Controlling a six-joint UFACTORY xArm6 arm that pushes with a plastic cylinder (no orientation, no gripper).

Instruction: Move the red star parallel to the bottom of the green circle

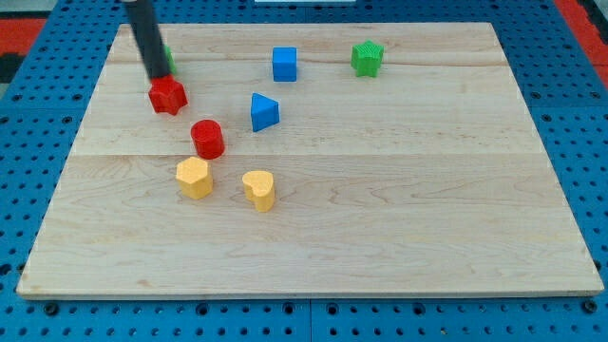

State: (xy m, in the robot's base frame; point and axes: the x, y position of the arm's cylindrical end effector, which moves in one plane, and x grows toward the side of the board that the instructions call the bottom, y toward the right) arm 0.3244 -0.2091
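The red star [167, 96] lies near the view's upper left on the wooden board [399, 218]. The green circle [167, 59] sits just above it, mostly hidden behind the dark rod, with only a green sliver showing. My tip [155, 77] rests at the red star's upper left edge, between the star and the green circle, touching or nearly touching the star.
A red cylinder [207, 139] lies below and right of the star. A blue triangle [264, 111] and a blue cube [284, 64] lie toward the middle top. A green star [367, 58] is at the upper right. A yellow hexagon [193, 178] and a yellow heart [258, 189] lie lower down.
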